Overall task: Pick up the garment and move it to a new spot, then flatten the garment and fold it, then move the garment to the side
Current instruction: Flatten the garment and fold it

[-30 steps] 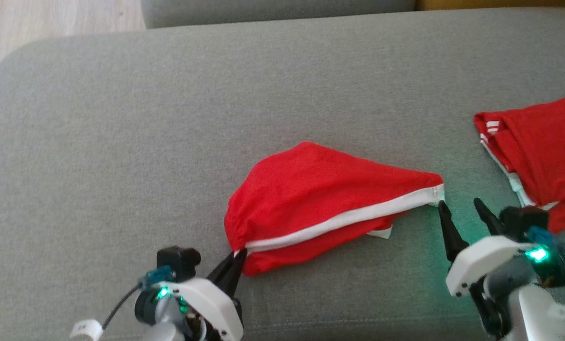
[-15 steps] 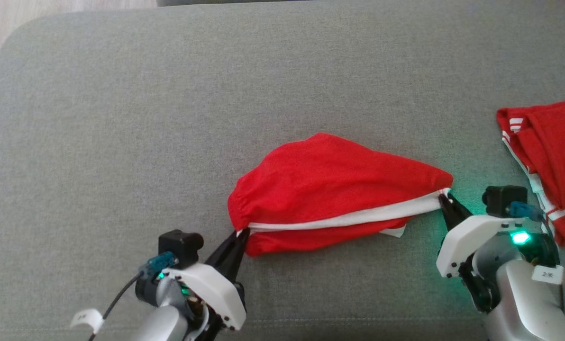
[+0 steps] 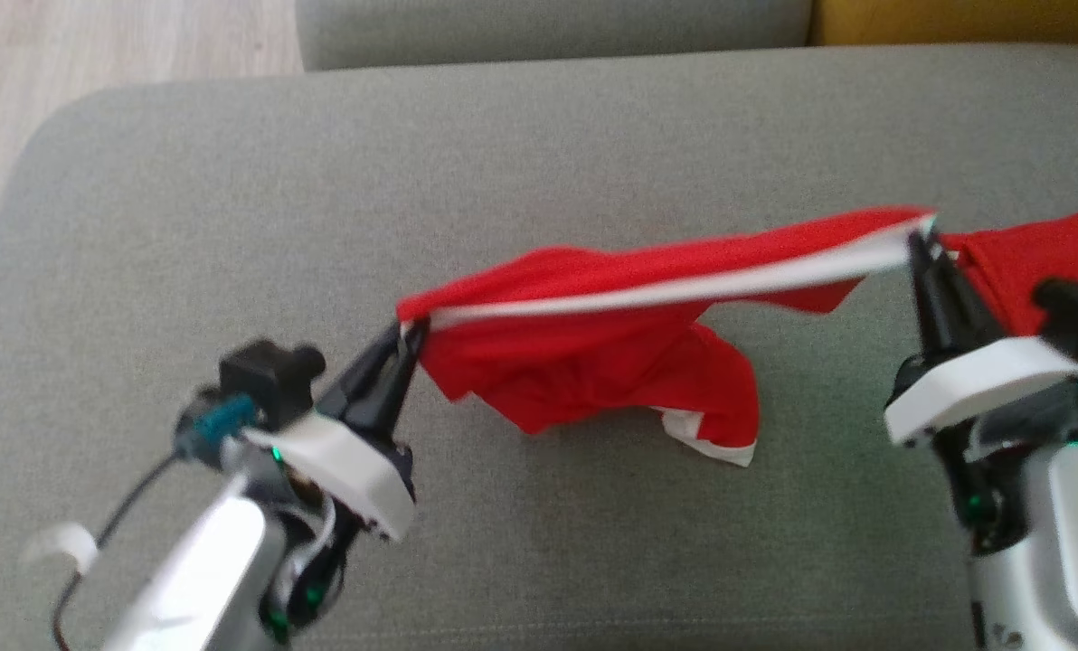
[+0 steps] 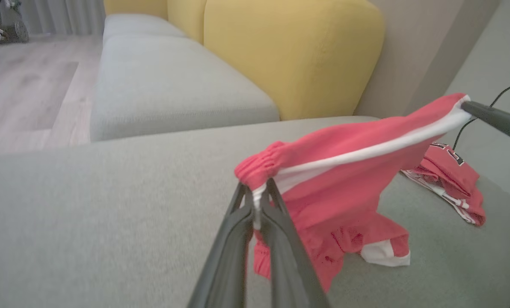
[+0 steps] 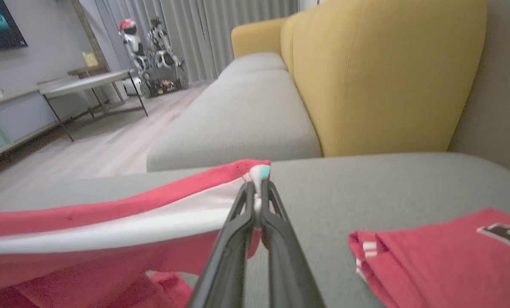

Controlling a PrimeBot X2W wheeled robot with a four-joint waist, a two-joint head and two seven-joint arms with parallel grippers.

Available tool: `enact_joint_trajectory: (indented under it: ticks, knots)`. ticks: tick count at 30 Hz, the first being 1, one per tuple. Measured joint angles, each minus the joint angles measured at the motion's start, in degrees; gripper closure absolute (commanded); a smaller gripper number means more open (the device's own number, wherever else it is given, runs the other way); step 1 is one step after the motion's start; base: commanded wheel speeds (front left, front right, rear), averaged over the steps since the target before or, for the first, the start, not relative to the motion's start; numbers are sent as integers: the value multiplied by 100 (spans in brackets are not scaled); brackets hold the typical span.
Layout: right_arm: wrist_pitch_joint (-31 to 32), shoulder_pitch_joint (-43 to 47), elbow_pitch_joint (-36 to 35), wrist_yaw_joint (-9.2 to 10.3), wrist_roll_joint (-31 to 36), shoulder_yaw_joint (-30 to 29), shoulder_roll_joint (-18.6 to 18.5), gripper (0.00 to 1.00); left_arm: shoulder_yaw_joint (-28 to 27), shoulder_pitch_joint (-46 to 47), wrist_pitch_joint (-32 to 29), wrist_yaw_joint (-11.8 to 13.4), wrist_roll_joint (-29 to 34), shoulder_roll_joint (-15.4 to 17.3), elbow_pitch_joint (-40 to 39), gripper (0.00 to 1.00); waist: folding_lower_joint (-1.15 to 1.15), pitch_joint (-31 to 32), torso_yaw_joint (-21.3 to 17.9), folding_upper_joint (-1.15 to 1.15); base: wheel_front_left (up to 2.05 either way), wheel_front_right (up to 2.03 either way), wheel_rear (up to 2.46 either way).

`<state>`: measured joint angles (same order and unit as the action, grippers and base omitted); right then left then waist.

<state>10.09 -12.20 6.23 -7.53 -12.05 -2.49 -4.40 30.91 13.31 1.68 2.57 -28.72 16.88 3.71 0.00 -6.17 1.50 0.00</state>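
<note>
Garment [image 3: 593,380] soft and light, sagging. Left gripper [image 3: 408,339] pinches its nine o'clock corner, right gripper [image 3: 919,240] its three o'clock.

Garment [image 3: 593,362] between left gripper [image 3: 408,339] and right gripper [image 3: 919,240], over the sofa cushion [image 3: 539,145]; second garment [image 3: 1036,258] on it, far right.

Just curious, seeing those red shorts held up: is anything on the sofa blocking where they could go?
Only on the right: a second red garment lies on the cushion just past the right tool. The cushion left of the shorts is bare.
</note>
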Motion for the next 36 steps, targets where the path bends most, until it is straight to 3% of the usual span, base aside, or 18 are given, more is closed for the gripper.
enact_joint_trajectory:
  ticks: [11, 19, 23, 27, 36]
  knots:
    - [160, -443, -1840, 0, -53, -369, 15, 100, -286, 1153, -346, 58, 135, 185, -812, 100, 0, 492, -5, 0, 0, 0, 0]
    - [314, -517, -1976, 0, -260, -523, 80, 100, -376, 1335, -365, 174, 135, 123, -881, 100, 0, 639, -40, 0, 0, 0, 0]
    - [328, -933, -1472, 0, -456, -547, 126, 100, -371, 1681, -261, 55, 107, 21, -435, 100, 0, 496, -36, 0, 0, 0, 0]
    - [237, -1985, -625, 0, -571, -456, 111, 100, -425, 2591, 18, -185, 71, -183, 371, 100, 0, 220, -32, 0, 0, 0, 0]
    - [-901, -4881, 1987, 0, -577, 229, 0, 100, -762, 5022, 1092, -533, 178, -660, 2977, 100, 1, -550, -41, 0, 0, 0, 0]
